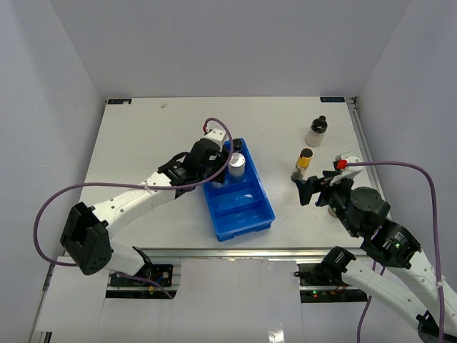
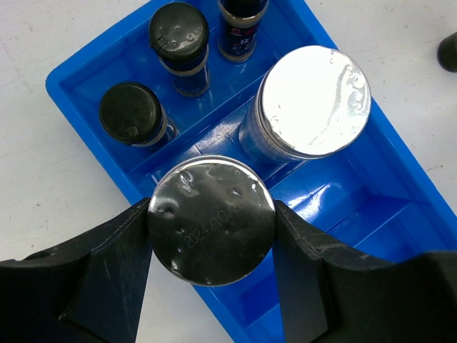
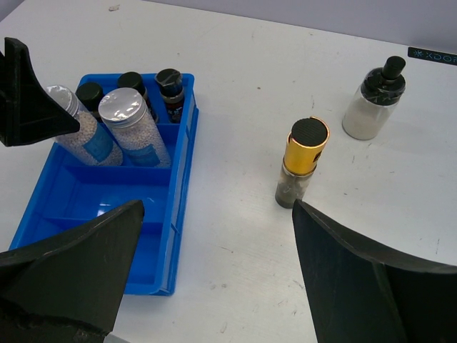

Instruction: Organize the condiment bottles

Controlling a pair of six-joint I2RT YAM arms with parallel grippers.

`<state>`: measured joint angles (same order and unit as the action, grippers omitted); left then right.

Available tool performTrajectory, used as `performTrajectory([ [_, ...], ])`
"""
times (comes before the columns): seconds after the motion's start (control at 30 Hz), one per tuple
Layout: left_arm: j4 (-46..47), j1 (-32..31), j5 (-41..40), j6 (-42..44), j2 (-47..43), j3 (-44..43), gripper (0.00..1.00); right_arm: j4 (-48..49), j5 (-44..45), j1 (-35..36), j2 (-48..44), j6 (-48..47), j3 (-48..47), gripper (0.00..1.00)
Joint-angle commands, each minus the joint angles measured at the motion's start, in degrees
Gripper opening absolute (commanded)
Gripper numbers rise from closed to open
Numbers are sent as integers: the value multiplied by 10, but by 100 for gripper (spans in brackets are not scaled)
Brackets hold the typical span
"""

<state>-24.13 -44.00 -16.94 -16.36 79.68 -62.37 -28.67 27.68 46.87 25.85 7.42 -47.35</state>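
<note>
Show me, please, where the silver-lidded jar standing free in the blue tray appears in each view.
Top external: free jar at centre, in the far half of the blue tray.
Left wrist: free jar upper right, beyond the held jar.
Right wrist: free jar upper left, right of the tilted held jar.
Shared landmark: the blue tray.

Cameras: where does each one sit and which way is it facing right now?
Top external: above and behind the bases, looking down on the table; both arms show, left gripper at the blue tray.
Left wrist: on the left arm, looking straight down into the tray; its fingers clamp a silver-lidded jar.
Right wrist: raised, facing across the table at a gold-banded bottle; its open fingers frame the bottom.
Shared: all three show the tray; both wrist views show the clamped jar.
</note>
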Motion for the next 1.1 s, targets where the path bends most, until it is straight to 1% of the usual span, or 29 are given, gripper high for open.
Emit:
performTrajectory([
  [0.0,18,-2,7,-2,5,-9,72,11,-4,-2,-1,7,-6,91],
  [0.3,-13,-2,17,4,-9,-40,88,6,-6,-3,9,9,-26,91],
  [0.37,-44,-1,24,5,-11,-57,98,4,-1,-3,15,17,-26,91],
  [0.53,-92,-1,39,8,-41,-98,98,-16,1,-3,56,50,-44,92],
  [0.63,-135,-1,46,10,-45,-149,98,-42,6,-2,85,88,-50,92],
  [0.7,-170,-1,48,11,-42,-198,98,-75,33,-3,105,125,-53,92],
  [0.77,-198,-1,35,7,-43,-219,98,-115,76,-3,127,158,-61,91],
  [0.87,-221,-1,8,-7,-68,-213,98,-185,118,-3,154,210,-73,90],
  [0.97,-221,3,-48,-41,-111,-162,98,-223,180,-3,157,275,-75,90],
  [1.0,-224,6,-85,-58,-129,-144,98,-240,199,-3,156,301,-75,91],
  [1.03,-225,13,-100,-69,-146,-131,98,-257,215,-3,154,319,-77,91],
  [1.07,-223,22,-96,-74,-160,-119,98,-270,227,-3,153,334,-78,92],
])
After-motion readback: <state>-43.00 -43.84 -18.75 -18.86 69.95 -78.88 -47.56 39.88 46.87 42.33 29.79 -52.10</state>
